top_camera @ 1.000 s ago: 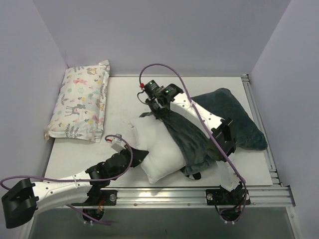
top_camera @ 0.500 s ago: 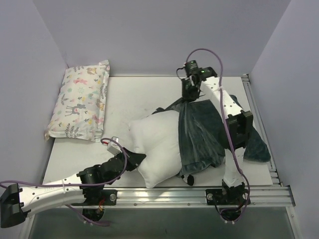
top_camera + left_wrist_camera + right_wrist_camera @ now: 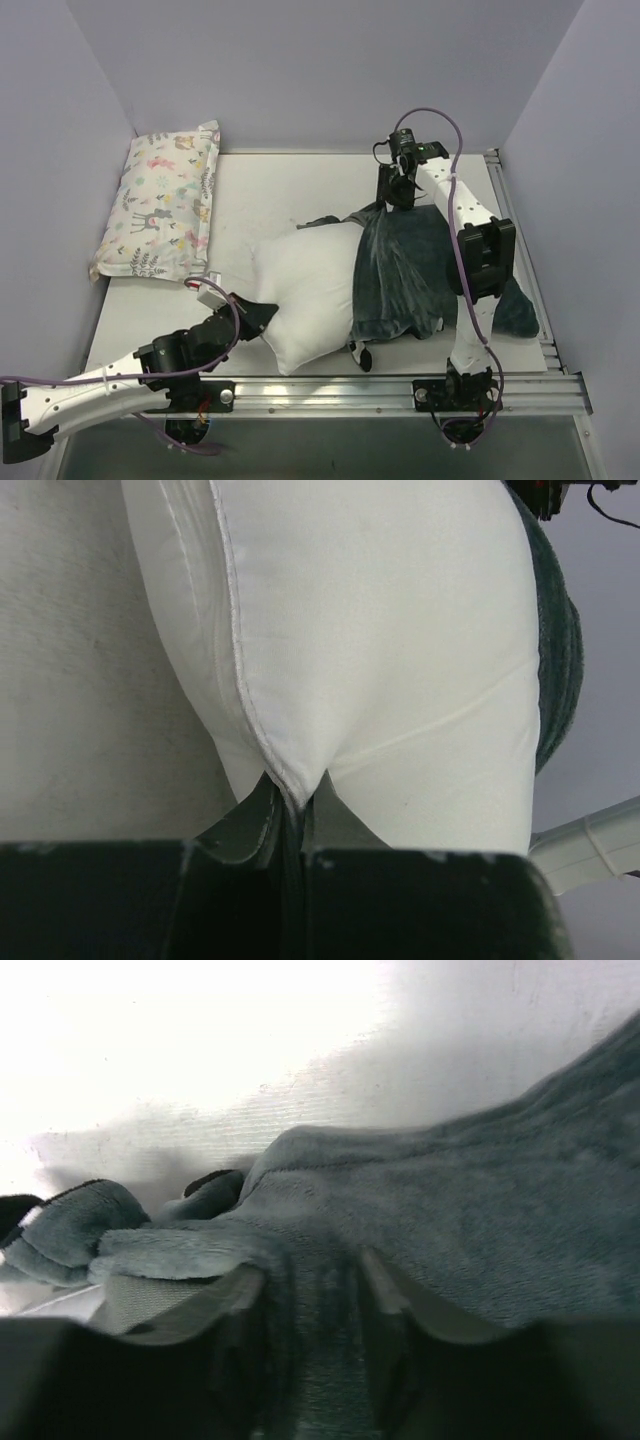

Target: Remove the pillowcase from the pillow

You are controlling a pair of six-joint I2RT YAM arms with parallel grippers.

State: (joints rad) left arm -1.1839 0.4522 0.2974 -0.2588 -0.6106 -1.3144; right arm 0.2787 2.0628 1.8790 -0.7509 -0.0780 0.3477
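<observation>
While about half of the pillow [image 3: 305,290] lies bare and white on the table [image 3: 270,190], its right end still sits inside the pillowcase [image 3: 400,270], so I judge the job near its middle; the sleeve has to slide off that covered end before the two come apart. The left gripper [image 3: 258,318] is pinched tight on the pillow's near-left corner, right on the seam, as the left wrist view shows; the right gripper [image 3: 392,196] stands at the far edge of the pillowcase, jaws narrow with a fold of the grey-green plush between them, and the fabric rises toward it, so it looks like a grip, though how firm I cannot say.

How deep the pillow runs inside the sleeve is hidden; the right arm [image 3: 470,230] crosses over the pillowcase's right side and covers part of it; a small dark bit at the sleeve's near edge is too small to name; glare washes out the table in the right wrist view. The animal-print pillow [image 3: 160,205] lies well apart at far left.
</observation>
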